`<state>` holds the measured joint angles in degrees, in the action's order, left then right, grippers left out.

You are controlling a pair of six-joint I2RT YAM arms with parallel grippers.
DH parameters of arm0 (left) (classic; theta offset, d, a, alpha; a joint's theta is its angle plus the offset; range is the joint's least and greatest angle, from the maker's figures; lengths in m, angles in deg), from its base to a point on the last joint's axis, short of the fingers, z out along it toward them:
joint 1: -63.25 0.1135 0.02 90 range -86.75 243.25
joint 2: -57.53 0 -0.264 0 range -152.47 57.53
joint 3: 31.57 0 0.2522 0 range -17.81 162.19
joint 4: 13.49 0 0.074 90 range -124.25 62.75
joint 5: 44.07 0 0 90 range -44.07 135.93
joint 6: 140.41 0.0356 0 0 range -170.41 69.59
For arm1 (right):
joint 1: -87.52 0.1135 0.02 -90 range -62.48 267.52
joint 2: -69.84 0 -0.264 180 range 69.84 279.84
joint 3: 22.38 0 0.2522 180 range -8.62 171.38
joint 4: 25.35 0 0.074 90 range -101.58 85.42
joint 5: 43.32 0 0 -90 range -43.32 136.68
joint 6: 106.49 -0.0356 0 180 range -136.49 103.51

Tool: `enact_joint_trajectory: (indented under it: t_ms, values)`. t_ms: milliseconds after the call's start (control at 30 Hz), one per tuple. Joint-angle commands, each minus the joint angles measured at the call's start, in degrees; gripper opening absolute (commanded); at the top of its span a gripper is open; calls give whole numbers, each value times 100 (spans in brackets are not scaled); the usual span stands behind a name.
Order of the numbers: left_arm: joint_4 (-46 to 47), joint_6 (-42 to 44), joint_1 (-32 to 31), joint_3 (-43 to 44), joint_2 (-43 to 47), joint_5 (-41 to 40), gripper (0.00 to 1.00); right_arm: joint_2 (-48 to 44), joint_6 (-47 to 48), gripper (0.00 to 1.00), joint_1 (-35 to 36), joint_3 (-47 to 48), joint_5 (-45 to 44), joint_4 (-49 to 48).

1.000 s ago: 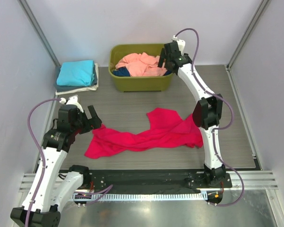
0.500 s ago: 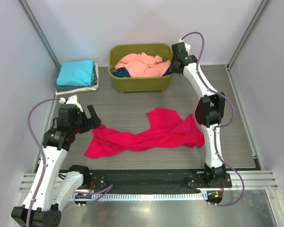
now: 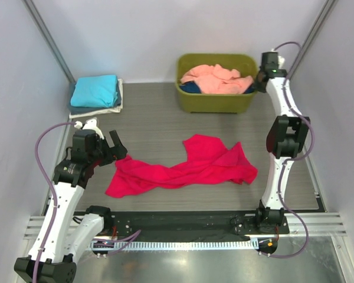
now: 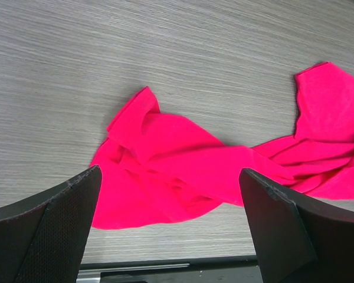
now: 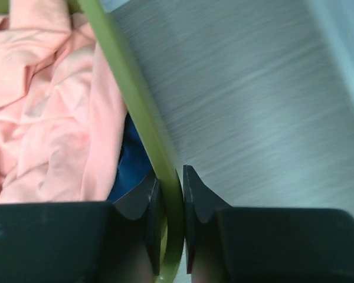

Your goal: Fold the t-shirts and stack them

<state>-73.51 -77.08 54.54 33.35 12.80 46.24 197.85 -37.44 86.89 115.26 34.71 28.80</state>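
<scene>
Right gripper (image 5: 170, 191) pinches the thin tub rim (image 5: 125, 88); left gripper (image 4: 170, 171) gapes over crumpled t-shirt (image 4: 165, 141).

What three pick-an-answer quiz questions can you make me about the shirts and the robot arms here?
1. Where does the crimson-pink t-shirt lie?
A) crumpled on the table between the arms
B) hanging on the back wall
C) draped over an arm

2. What colour is the top shirt of the folded stack?
A) yellow
B) turquoise
C) black

3. What are the jaws of the right gripper doing?
A) standing wide open in the air
B) shut on the rim of the olive-green tub
C) pinching a white shirt

Answers:
1 A, the top view shows it rumpled on the bare table.
2 B, the turquoise shirt lies uppermost at the far left.
3 B, the right wrist view shows the green rim squeezed between both jaws.
</scene>
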Motion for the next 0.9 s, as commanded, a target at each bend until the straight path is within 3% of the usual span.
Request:
enact_joint_trajectory:
  t_ms: [0,33,67,100,200,400,567,700,867]
  values:
    - [258,57,27,-36,43,153,100,-277,56,13,-1000,399,-1350,22]
    - [258,57,27,-36,35,162,100,-198,4,22,-1193,766,-1343,22]
    - [258,57,27,-36,17,179,100,-84,-49,39,-1525,1005,-1300,22]
    - [267,57,27,-44,17,197,100,143,-128,78,-1694,1259,-1186,66]
    - [284,66,27,-44,-44,267,100,261,-445,99,-1976,2148,-1089,417]
    - [267,66,27,-36,-124,250,100,-652,-463,100,-1512,1632,-764,207]
    - [284,57,27,-44,-71,214,100,-1286,-638,100,60,920,86,-144]
    - [249,40,27,-44,-62,144,100,-1112,-1042,99,1229,322,896,-679]
    - [232,31,27,-44,-36,100,100,-339,-955,98,2354,295,661,-681]
